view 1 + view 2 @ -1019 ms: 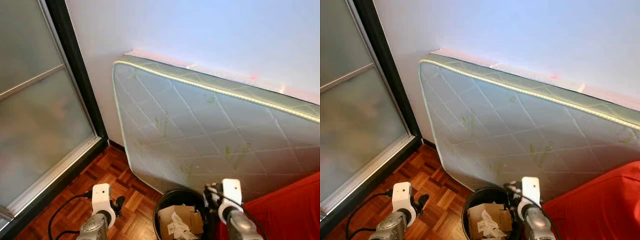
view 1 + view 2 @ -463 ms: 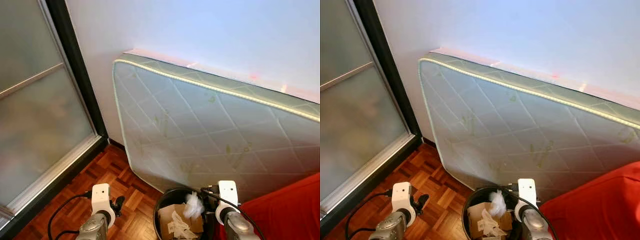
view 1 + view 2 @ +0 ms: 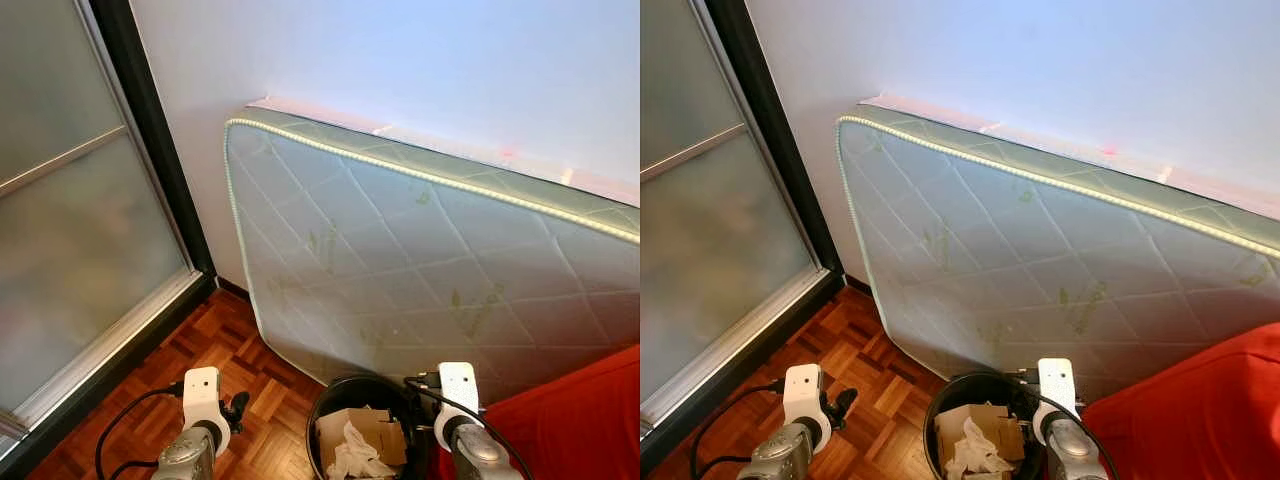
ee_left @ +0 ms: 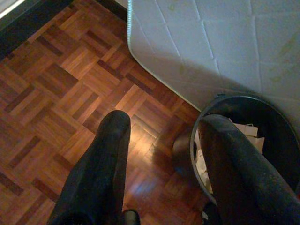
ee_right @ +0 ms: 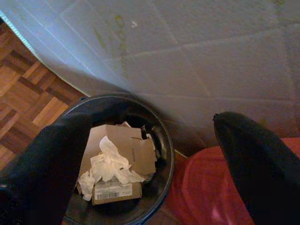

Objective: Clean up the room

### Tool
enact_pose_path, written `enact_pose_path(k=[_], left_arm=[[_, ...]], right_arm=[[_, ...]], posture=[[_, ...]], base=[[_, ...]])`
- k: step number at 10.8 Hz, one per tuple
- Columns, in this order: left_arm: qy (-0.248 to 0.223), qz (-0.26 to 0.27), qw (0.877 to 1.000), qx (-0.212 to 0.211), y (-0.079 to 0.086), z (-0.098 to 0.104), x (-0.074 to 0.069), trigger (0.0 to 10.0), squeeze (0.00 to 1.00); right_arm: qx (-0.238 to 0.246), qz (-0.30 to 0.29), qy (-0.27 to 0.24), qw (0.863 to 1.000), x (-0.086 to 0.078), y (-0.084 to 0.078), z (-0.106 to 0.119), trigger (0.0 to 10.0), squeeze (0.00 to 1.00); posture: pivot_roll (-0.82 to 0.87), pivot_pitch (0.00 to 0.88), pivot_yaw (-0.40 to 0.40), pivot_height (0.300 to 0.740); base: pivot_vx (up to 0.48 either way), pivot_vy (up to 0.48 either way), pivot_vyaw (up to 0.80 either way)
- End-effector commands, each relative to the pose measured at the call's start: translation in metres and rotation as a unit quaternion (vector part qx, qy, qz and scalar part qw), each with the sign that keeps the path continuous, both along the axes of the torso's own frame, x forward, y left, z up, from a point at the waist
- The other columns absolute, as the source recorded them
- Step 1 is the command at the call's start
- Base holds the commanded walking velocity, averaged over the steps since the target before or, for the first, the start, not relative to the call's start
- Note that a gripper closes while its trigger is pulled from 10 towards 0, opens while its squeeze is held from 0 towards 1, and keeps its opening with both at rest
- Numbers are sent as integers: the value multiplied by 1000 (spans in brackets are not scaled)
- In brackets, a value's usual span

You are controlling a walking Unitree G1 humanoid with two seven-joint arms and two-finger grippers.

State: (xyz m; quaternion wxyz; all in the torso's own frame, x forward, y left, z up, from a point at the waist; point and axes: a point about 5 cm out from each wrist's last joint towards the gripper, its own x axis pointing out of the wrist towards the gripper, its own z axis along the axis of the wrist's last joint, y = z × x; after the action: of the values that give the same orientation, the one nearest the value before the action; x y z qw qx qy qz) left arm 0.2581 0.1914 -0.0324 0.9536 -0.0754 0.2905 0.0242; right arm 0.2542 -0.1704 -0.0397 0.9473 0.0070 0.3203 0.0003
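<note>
**Tissue in the bin, right jaws spread empty above it**

A round black bin (image 5: 165, 154) stands on the parquet floor (image 4: 56, 93), just beside the foot of a quilted pale-green mattress (image 3: 420, 260) that leans against the white wall (image 3: 400, 60); inside it lie a flattened brown cardboard box (image 5: 133, 150) bearing a printed label and, on top of that, crumpled white tissue (image 5: 110, 164); the right gripper (image 5: 154, 154) hangs directly over the bin's mouth with its jaws spread wide and nothing between them, the tissue apart from them below; the left gripper (image 4: 164, 154) hovers over the floor just beside the bin, its jaws likewise parted and empty; a red fabric (image 3: 1200, 410) touches the bin's right side; a frosted-glass sliding door (image 3: 70, 220) in a dark frame closes the left.
</note>
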Motion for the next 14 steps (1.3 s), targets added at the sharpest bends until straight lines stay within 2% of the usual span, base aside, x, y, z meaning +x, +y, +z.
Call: enact_pose_path(k=[1, 2, 4, 5, 8, 9, 11, 14], left_arm=[[17, 8, 1000, 1, 5, -5, -7, 10000, 0], [22, 7, 1000, 4, 5, -7, -9, 10000, 0], [55, 8, 998, 23, 10, -18, -24, 10000, 0], [73, 9, 997, 26, 13, -24, -36, 10000, 0], [102, 8, 994, 38, 20, -36, -57, 10000, 0], [113, 14, 993, 40, 23, -39, -64, 10000, 0], [131, 14, 990, 43, 25, -44, -74, 10000, 0], [136, 15, 990, 41, 24, -46, -77, 10000, 0]], right_arm=[[9, -2, 24, 1000, -10, 1, -8, 10000, 0], [16, -5, 31, 999, -15, 2, -11, 10000, 0], [28, -17, 53, 998, -32, -2, -22, 10000, 0], [21, -16, 83, 996, -48, -7, -32, 10000, 0], [5, -50, 148, 988, -91, -28, -50, 10000, 0], [6, -56, 151, 987, -96, -31, -52, 10000, 0], [13, -54, 147, 988, -94, -27, -51, 10000, 0], [22, -45, 133, 990, -81, -18, -47, 10000, 0]], posture=[[69, 36, -10, 738], [68, 36, -11, 738], [64, 31, -12, 738], [61, 29, -13, 738], [62, 28, -14, 738], [60, 27, -13, 738], [56, 28, -11, 738], [59, 26, -9, 738]], base=[[0, 0, 0], [0, 0, 0], [0, 0, 0], [0, 0, 0], [0, 0, 0], [0, 0, 0], [0, 0, 0], [0, 0, 0]])
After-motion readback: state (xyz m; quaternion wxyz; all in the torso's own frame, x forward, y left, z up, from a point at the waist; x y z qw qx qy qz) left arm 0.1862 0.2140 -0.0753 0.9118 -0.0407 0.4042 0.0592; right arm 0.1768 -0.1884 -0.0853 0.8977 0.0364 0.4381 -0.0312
